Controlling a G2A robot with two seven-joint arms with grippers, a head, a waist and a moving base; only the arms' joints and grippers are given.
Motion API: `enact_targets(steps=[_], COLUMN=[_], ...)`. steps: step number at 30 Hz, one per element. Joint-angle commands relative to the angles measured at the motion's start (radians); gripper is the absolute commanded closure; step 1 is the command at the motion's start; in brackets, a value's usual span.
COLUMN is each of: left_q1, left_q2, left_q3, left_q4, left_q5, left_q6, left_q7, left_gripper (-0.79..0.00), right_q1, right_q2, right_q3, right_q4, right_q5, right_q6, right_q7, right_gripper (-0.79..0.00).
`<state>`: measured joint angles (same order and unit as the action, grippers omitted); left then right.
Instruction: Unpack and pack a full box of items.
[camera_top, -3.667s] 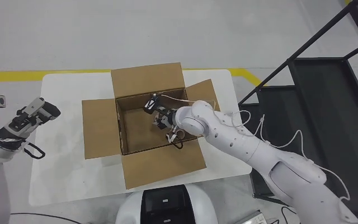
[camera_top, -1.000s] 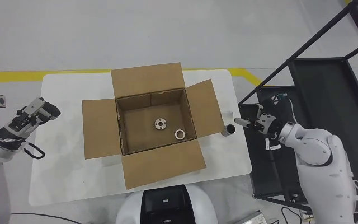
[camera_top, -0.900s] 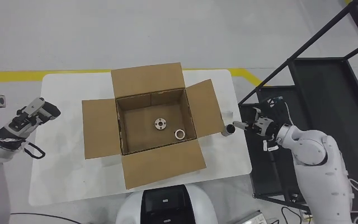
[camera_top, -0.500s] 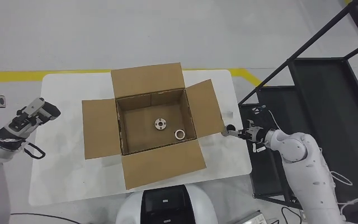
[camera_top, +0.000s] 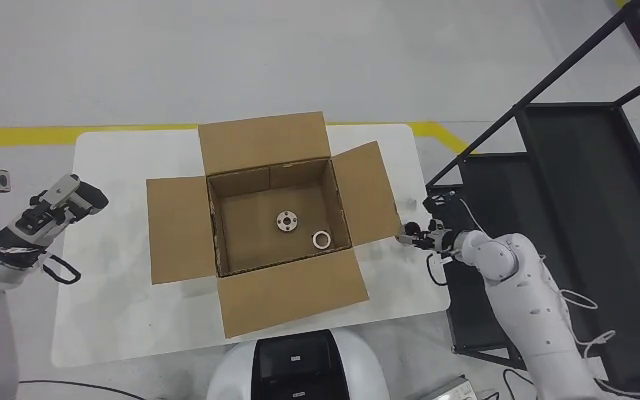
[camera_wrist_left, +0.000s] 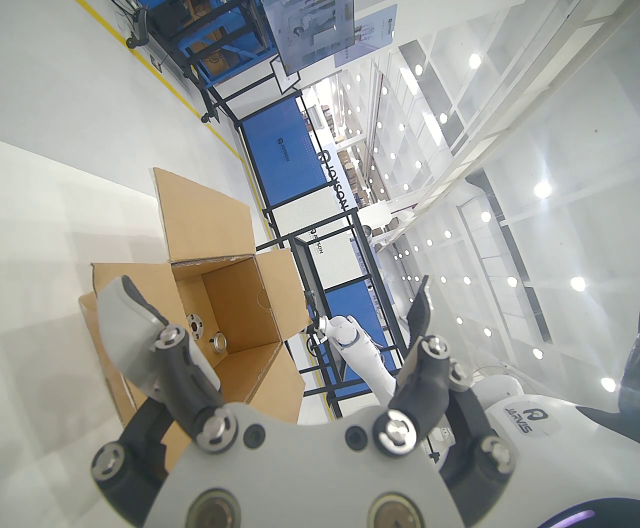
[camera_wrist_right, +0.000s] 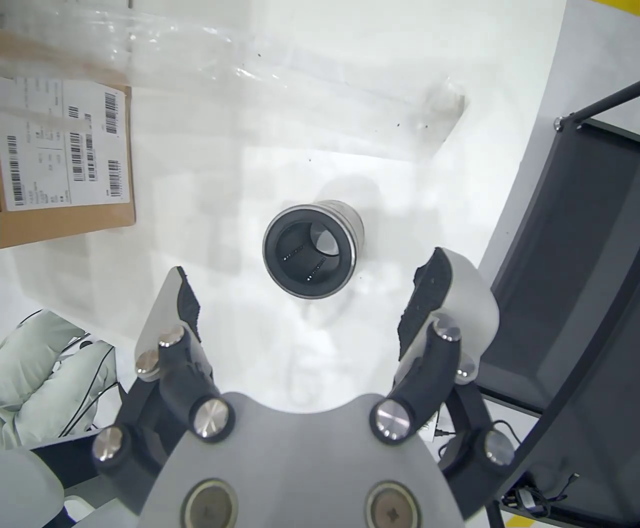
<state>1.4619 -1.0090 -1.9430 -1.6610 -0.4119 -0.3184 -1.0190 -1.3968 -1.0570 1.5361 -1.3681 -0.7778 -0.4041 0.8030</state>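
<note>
Right wrist view: metal sleeve (camera_wrist_right: 311, 248) lies just beyond the spread fingers (camera_wrist_right: 186, 300).

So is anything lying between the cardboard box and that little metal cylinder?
Nothing. The right wrist view shows a bare strip of white table between the labelled flap of the cardboard box and the cylinder, a linear bearing.

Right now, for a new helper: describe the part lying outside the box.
Find the open cardboard box on the white table. Beside its flap, before the right claw, sits a hollow metal cylinder; unlike the ring and flanged disc, it is outside.
</note>
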Motion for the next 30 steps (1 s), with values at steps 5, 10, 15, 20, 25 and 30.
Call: enact_targets(steps=[5,10,15,20,25,30], left_q1=[0.000,0.000,0.000,0.000,0.000,0.000], left_q2=[0.000,0.000,0.000,0.000,0.000,0.000], left_q3=[0.000,0.000,0.000,0.000,0.000,0.000], left_q4=[0.000,0.000,0.000,0.000,0.000,0.000], left_q5=[0.000,0.000,0.000,0.000,0.000,0.000], left_q6=[0.000,0.000,0.000,0.000,0.000,0.000], left_q7=[0.000,0.000,0.000,0.000,0.000,0.000], left_gripper=[-0.785,-0.785,-0.785,-0.785,-0.785,-0.785], right_q1=[0.053,0.090,0.113,0.114,0.103,0.078], right_q2=[-0.005,-0.008,-0.010,-0.006,-0.002,0.003], right_q3=[-0.055,-0.096,-0.118,-0.113,-0.103,-0.086], right_q4=[0.038,0.062,0.087,0.091,0.081,0.039], right_q5=[-0.040,-0.096,-0.103,-0.103,-0.088,-0.073], right_q6=[0.030,0.072,0.094,0.098,0.091,0.075], right_q7=[-0.018,-0.012,0.012,0.024,0.018,0.004], right_gripper=[-0.785,-0.785,-0.259,0.000,0.000,0.000])
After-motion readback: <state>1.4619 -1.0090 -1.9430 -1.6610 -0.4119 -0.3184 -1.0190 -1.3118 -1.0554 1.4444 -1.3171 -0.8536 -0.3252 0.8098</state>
